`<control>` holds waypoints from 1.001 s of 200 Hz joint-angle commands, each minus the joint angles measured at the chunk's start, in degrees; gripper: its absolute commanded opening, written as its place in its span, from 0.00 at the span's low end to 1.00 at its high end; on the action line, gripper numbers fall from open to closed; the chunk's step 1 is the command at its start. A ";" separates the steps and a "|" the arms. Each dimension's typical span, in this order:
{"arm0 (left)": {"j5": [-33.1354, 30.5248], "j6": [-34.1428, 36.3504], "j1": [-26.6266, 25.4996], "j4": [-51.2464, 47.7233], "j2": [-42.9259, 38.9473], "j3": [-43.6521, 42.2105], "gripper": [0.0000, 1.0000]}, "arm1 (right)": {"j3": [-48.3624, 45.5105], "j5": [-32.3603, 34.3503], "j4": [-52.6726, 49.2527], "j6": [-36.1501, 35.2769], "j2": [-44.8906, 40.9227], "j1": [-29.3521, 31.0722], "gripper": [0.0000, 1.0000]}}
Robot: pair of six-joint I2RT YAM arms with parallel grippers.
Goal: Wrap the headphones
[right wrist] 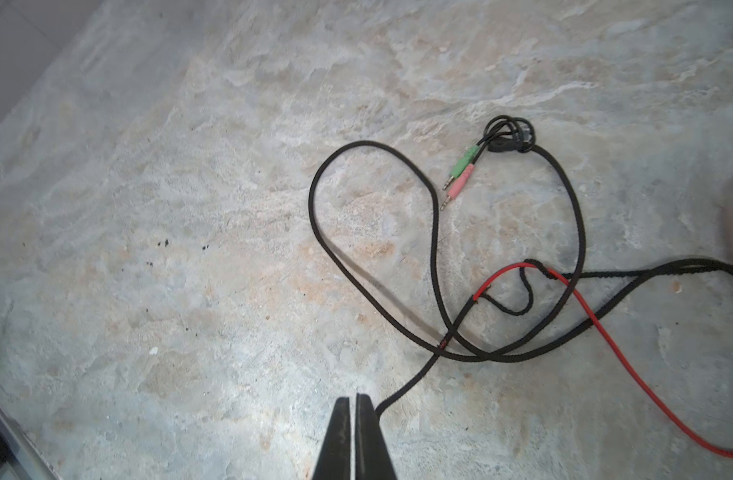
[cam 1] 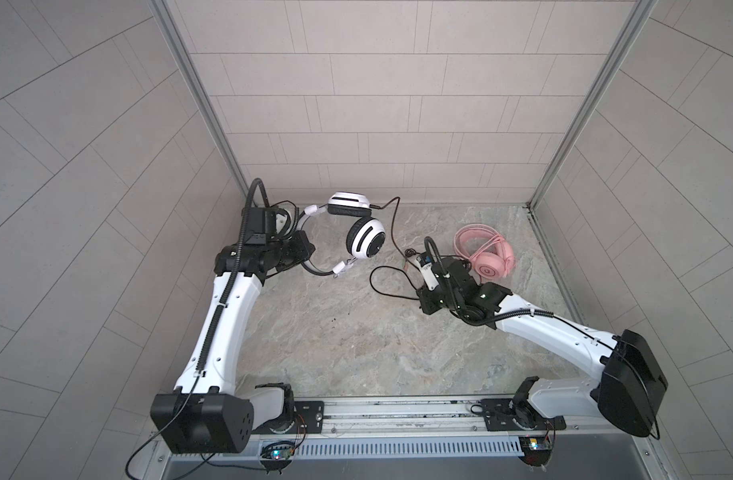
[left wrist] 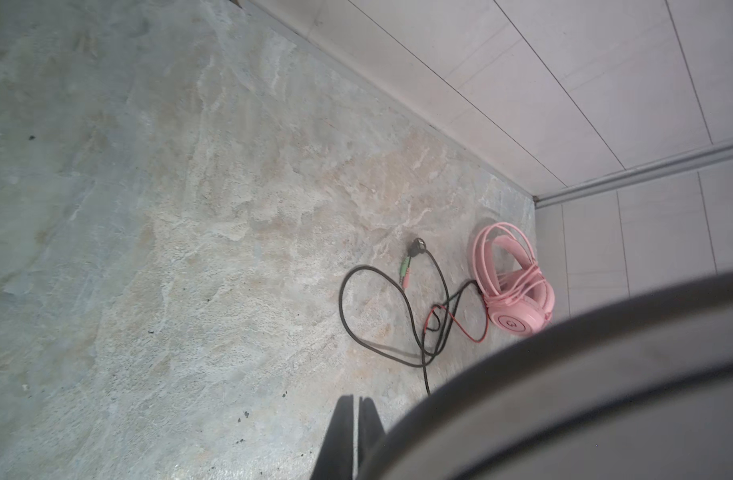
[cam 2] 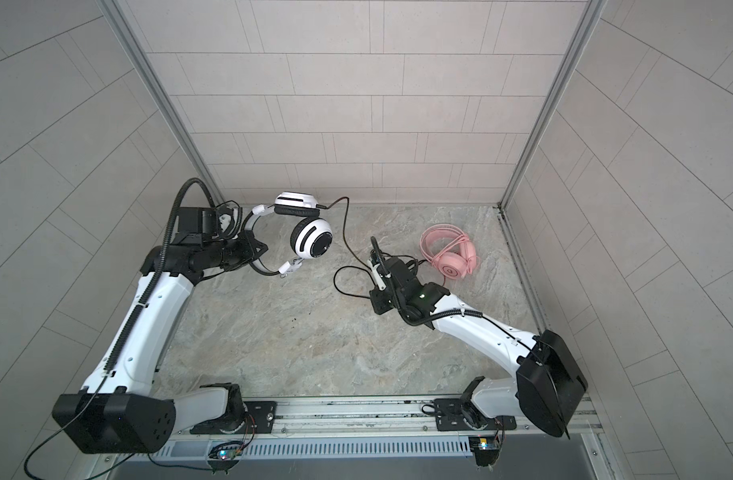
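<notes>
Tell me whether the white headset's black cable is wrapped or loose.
Loose: from the white-and-black headset, the black cable sprawls in open loops on the table.

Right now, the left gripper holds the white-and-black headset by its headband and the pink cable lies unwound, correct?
Not quite: the pink cable is wound round the pink headset, as the left wrist view shows. The left gripper does hold the white-and-black headset by its headband.

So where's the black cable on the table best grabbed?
Grip the cable on its wide loop's outer arc, where one strand lies alone, clear of the crossings with the red wire and the plugs. Come straight down, jaws across the strand: it lies flat on the table, so a sideways approach would likely catch nothing.
</notes>
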 commanded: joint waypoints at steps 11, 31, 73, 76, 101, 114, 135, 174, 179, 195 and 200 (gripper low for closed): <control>-7.56 -7.95 -2.04 6.63 0.66 3.05 0.00 | 5.02 5.59 -14.70 -3.84 0.53 4.64 0.00; -14.84 -10.84 -3.45 9.58 1.43 3.49 0.00 | 7.55 7.33 -18.74 -5.29 0.69 7.99 0.00; -28.91 -7.75 -9.75 11.70 5.34 7.96 0.00 | 18.99 9.99 -31.53 -7.50 3.09 12.34 0.00; -30.08 -6.97 -10.20 11.19 5.96 8.64 0.00 | 20.20 10.28 -32.61 -7.75 3.30 12.61 0.00; -35.29 -0.39 -12.71 7.84 11.25 12.96 0.00 | 31.77 13.03 -42.75 -10.58 5.70 15.78 0.00; -37.00 2.85 -14.19 5.51 13.69 14.49 0.00 | 38.49 14.54 -47.91 -12.08 7.05 17.22 0.00; -37.37 9.11 -17.00 2.83 16.37 15.46 0.00 | 47.70 16.35 -52.58 -14.76 8.09 18.50 0.00; -36.16 23.84 -23.77 1.42 16.21 13.27 0.00 | 62.54 19.88 -58.26 -19.53 11.97 17.40 0.00; -34.79 25.40 -24.37 1.42 15.73 12.72 0.00 | 63.40 19.92 -58.43 -20.07 12.35 16.83 0.00; -28.02 28.30 -25.18 1.60 13.88 11.10 0.00 | 65.19 18.46 -58.48 -21.32 13.30 13.98 0.00; -25.24 29.23 -25.21 1.68 13.09 10.46 0.00 | 65.34 17.80 -58.27 -21.47 13.40 12.83 0.00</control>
